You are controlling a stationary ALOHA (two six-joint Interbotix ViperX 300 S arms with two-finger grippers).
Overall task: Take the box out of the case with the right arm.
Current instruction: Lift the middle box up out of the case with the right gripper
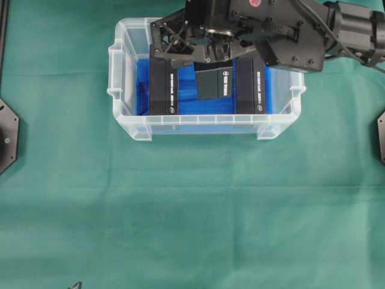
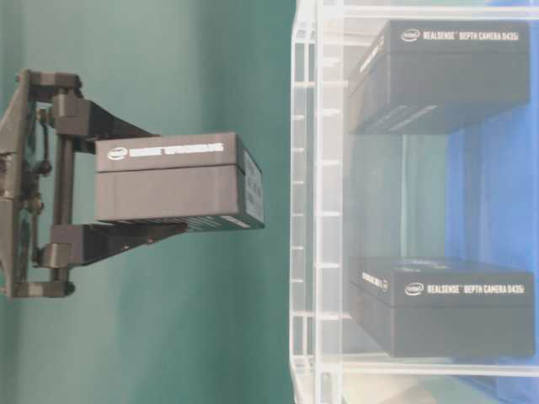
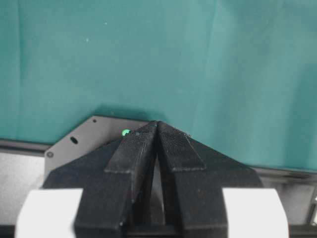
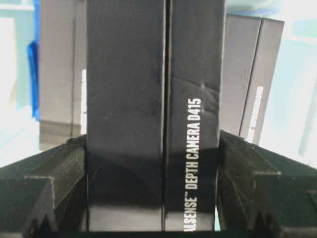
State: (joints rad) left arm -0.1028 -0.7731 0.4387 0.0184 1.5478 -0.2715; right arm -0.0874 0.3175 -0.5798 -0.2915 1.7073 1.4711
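Note:
The clear case [image 1: 198, 123] with a blue bottom stands at the back middle of the green cloth. My right gripper [image 1: 207, 60] reaches over it from the right and is shut on a black RealSense box [image 1: 213, 81]. In the table-level view the right gripper [image 2: 164, 181] holds this box [image 2: 210, 181] clear of the case wall [image 2: 316, 210]. In the right wrist view the box [image 4: 153, 99] fills the gap between the fingers [image 4: 54, 173] of the right gripper [image 4: 153, 163]. My left gripper [image 3: 157, 124] is shut and empty, away from the case.
Two more black boxes lie in the case, one at its left side [image 1: 161, 84] and one at its right side [image 1: 249, 84]. Black base plates sit at the left [image 1: 7, 135] and right [image 1: 381, 138] table edges. The left gripper hovers over its base plate [image 3: 84, 136].

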